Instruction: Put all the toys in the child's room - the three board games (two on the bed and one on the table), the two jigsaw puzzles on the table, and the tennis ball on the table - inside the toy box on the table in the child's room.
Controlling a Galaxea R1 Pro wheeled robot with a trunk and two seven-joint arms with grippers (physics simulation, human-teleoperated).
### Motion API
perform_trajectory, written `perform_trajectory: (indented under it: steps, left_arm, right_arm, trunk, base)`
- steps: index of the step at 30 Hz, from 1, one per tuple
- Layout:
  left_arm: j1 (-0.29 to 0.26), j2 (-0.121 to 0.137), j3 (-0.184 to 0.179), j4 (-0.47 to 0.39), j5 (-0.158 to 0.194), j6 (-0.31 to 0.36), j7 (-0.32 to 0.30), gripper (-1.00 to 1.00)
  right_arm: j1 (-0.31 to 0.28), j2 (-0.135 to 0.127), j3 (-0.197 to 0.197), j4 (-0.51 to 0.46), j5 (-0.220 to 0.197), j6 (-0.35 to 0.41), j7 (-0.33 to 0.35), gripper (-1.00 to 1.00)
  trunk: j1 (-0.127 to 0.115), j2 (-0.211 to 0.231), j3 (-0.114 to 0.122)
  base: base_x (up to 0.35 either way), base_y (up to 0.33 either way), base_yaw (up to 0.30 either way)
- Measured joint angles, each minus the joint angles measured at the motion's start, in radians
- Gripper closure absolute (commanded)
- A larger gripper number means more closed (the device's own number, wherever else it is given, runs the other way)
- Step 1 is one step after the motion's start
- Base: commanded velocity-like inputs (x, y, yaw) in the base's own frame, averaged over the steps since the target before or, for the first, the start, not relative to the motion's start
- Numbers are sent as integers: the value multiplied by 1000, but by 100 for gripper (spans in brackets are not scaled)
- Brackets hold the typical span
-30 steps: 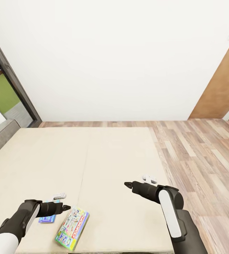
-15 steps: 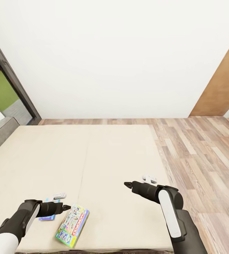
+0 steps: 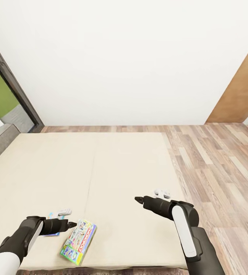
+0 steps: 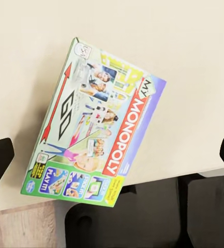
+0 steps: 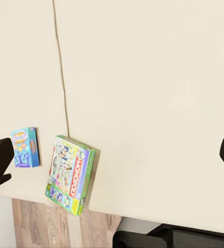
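On bed (image 3: 120, 168) | "MY MONOPOLY" box (image 4: 93, 150) | small blue box (image 5: 26, 147) | both pincers spread, empty

Two board games lie flat on the bed (image 3: 101, 164), close to its near edge. The bigger one is the Monopoly box (image 3: 78, 241), white with a green edge and a red logo, full of little pictures. It lies turned at a slant, one corner near the bed's edge. Just beside it lies the small blue box (image 5: 25, 147), not touching it. The bed has a beige top.
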Motion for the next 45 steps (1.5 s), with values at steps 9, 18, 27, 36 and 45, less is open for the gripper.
perform_trajectory:
  steps: [9,18,27,36,45]
  left_arm:
    - [0,0,0,0,0,-1,2,-100]
    - [0,0,0,0,0,-1,3,-100]
    - [0,0,0,0,0,-1,4,-100]
    - [0,0,0,0,-1,-1,5,-100]
    - [0,0,0,0,-1,-1,6,-100]
  right_arm:
    - [0,0,0,0,0,0,1,-100]
    - [0,0,0,0,0,0,1,-100]
    - [1,0,1,-1,0,0,3,-100]
    - [2,0,2,-7,-1,4,5,-100]
    - [9,2,4,-35,-17,14,34,-100]
  trunk:
    - [0,0,-15]
    - [0,0,-30]
    - [0,0,-44]
    - [0,0,-59]
    - [0,0,-74]
  base:
    - [0,0,0]
    - [0,0,0]
    - [0,0,0]
    - [0,0,0]
    - [0,0,0]
